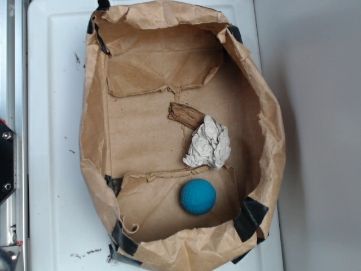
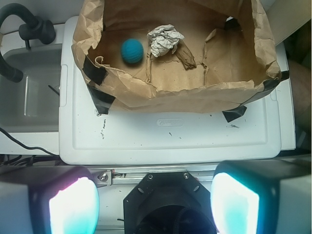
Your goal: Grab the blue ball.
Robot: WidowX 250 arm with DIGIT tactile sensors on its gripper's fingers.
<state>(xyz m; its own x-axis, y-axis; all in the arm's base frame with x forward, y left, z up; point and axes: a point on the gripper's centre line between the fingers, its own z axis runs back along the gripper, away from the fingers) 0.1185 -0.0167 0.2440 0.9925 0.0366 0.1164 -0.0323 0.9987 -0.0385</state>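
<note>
The blue ball (image 1: 198, 196) lies loose on the floor of a cut-down brown paper bag (image 1: 96, 141), just beside a crumpled white paper wad (image 1: 209, 144) — apart from it, not pinned. A scrap of brown paper (image 1: 185, 114) sits beyond the wad. The bag rests on a white lid (image 2: 170, 136). The gripper (image 2: 153, 200) hangs well back from the bag, fingers spread wide, holding nothing — the approach appears not yet begun. The next move calls for clearing the bag's wall and descending over the ball without catching the wad.

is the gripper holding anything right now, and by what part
Nothing is held. The gripper is open and outside the paper bag, apart from the blue ball.
</note>
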